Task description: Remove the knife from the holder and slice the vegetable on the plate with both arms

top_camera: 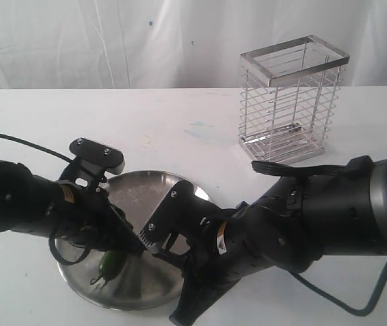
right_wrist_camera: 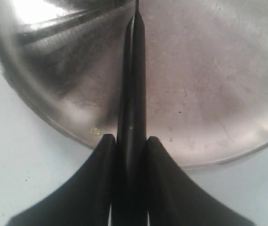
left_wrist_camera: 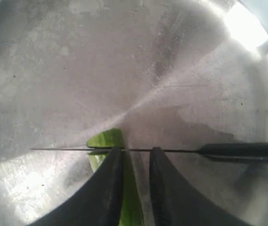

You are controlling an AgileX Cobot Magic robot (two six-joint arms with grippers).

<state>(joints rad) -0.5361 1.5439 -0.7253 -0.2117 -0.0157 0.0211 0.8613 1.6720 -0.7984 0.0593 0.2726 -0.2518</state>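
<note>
The steel plate (top_camera: 146,187) lies at the table's front. On its near left side lies the green vegetable (top_camera: 112,261). My left gripper (top_camera: 122,246) is partly open above it; in the left wrist view the vegetable (left_wrist_camera: 106,139) shows between the fingers (left_wrist_camera: 110,188) and past the tips. My right gripper (right_wrist_camera: 130,138) is shut on the black knife (right_wrist_camera: 133,70) by its handle. The thin blade crosses the vegetable edge-on just beyond my left gripper (left_wrist_camera: 136,150), with the knife handle (left_wrist_camera: 242,151) to one side. The wire holder (top_camera: 292,102) stands at the back right with nothing in it.
The right arm (top_camera: 316,217) reaches in from the right across the plate's front rim. A black cable (top_camera: 17,140) trails over the table at the left. White table surface surrounds the plate, and a white curtain hangs behind.
</note>
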